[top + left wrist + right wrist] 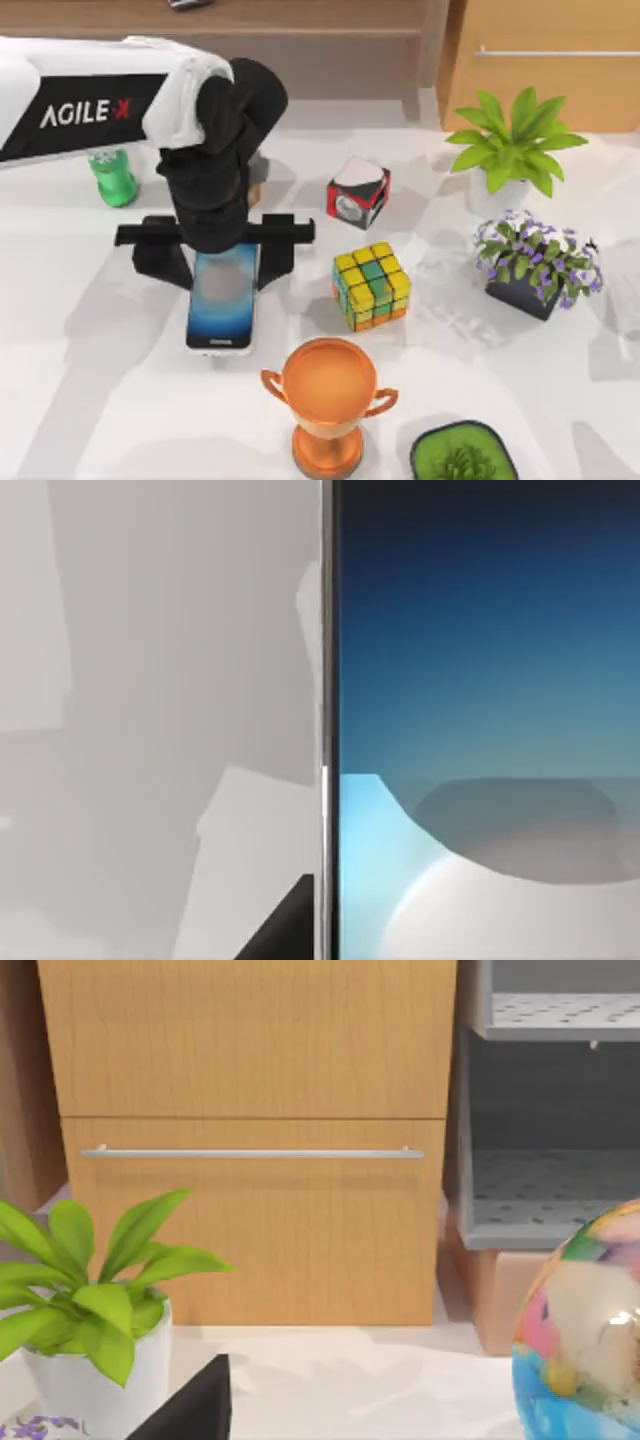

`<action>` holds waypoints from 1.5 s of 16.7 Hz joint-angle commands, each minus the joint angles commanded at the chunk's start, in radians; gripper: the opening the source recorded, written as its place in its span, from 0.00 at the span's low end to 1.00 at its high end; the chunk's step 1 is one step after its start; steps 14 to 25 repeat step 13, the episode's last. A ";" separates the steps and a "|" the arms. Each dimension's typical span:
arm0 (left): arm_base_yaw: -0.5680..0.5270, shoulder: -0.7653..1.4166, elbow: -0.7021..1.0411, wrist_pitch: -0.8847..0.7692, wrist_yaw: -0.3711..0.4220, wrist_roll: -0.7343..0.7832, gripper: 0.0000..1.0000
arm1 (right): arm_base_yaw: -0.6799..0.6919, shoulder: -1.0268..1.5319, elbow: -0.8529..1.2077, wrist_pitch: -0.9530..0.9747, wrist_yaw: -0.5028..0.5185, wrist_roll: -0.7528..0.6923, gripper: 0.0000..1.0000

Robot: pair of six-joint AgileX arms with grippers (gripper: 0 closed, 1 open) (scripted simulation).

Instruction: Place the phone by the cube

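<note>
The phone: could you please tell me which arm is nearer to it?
Left. The left end effector sits right over the phone; the right arm is parked, away from it.

On the counter (80, 400) lie one phone (222, 300), two cubes, namely the yellow puzzle cube (372, 286) and a red-black-white cube (358, 190), three potted plants (510, 150) (535, 262) (463, 455), one orange trophy (328, 405), one green bottle (113, 177) and one multicoloured ball (585, 1330).
</note>
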 joint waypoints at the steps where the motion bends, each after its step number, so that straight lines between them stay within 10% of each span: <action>1: 0.000 0.000 0.000 0.000 0.000 0.000 0.53 | 0.000 0.000 0.000 0.000 0.000 0.000 1.00; 8: 0.000 0.000 0.000 0.000 0.000 0.000 1.00 | 0.000 0.000 0.000 0.000 0.000 0.000 1.00; 25: 0.000 0.000 0.000 0.000 0.000 0.000 1.00 | 0.000 0.000 0.000 0.000 0.000 0.000 1.00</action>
